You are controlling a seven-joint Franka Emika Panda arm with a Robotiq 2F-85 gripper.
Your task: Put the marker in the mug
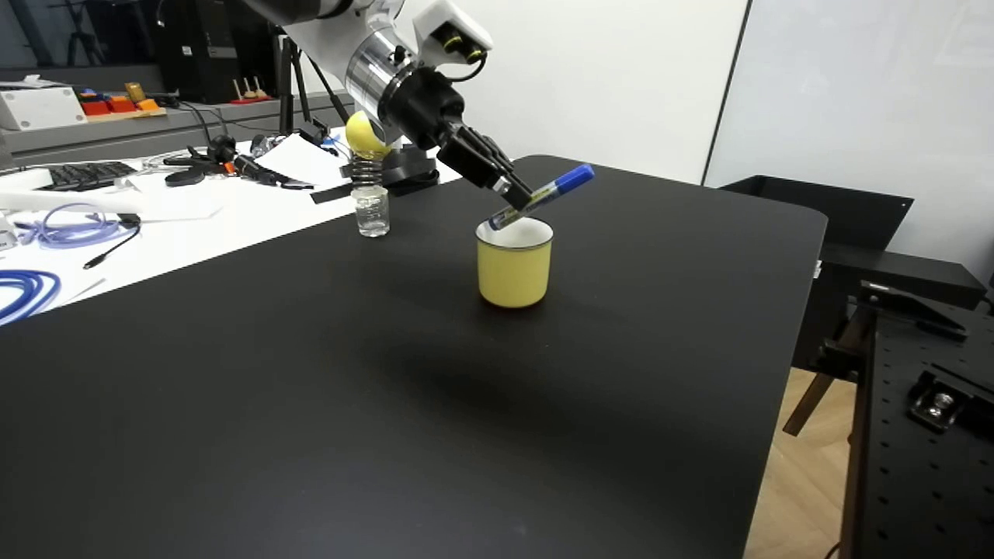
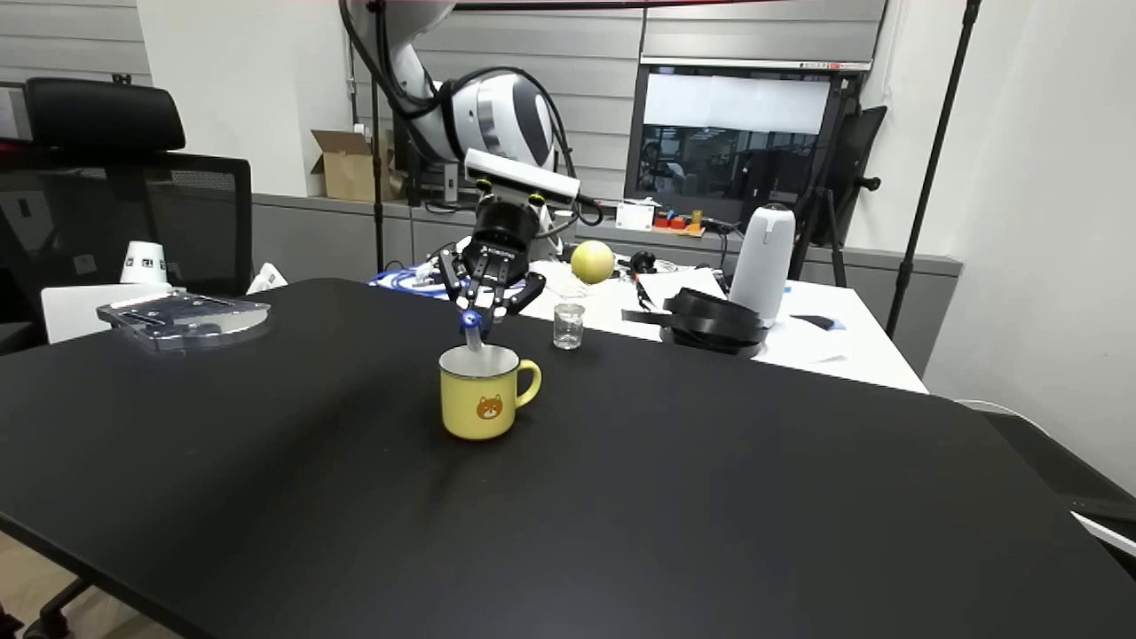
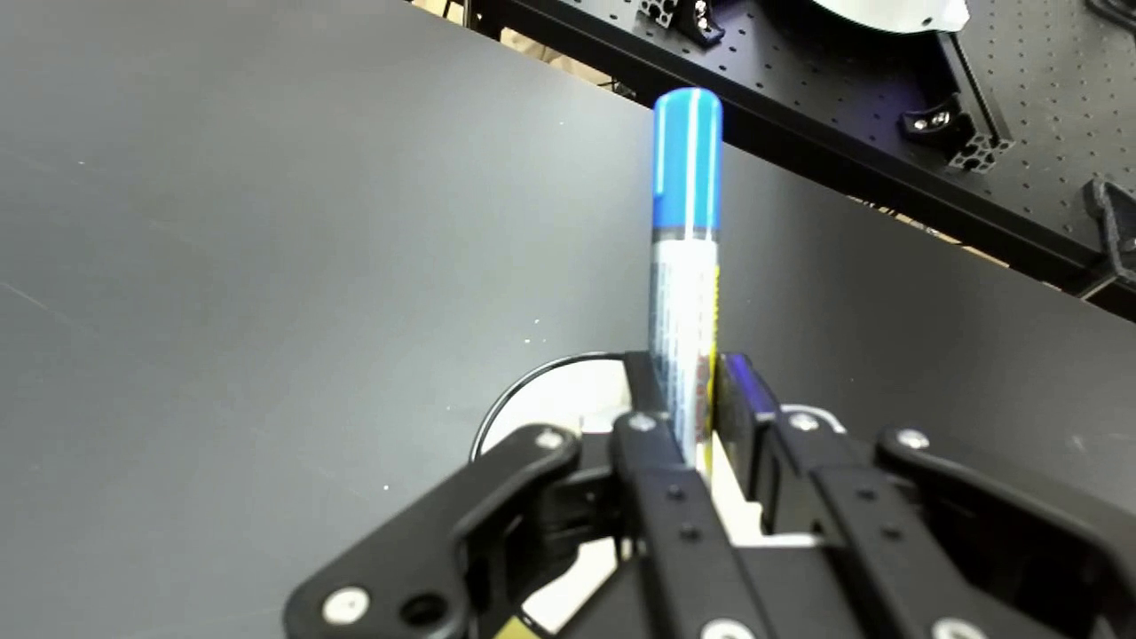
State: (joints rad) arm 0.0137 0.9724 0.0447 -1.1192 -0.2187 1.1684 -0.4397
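The marker [image 1: 553, 190] has a blue cap and a pale printed body. It is tilted, cap end up, and also shows in an exterior view [image 2: 472, 327] and in the wrist view [image 3: 688, 169]. My gripper [image 3: 682, 382] is shut on the marker's body; in both exterior views its fingertips [image 1: 519, 196] are just above the mug. The pale-yellow mug [image 1: 512, 272] stands upright on the black table, with its handle and a bear face showing in an exterior view [image 2: 466, 404]. The marker's lower end overlaps the mug's opening; I cannot tell whether it is below the rim.
A clear bottle [image 1: 372, 211] with a yellow ball behind it stands near the table edge by the white desk. The white desk [image 2: 852, 342] holds cables, black straps and a grey-white device [image 2: 763, 262]. A clear plastic plate [image 2: 191, 319] lies on the black table's far side.
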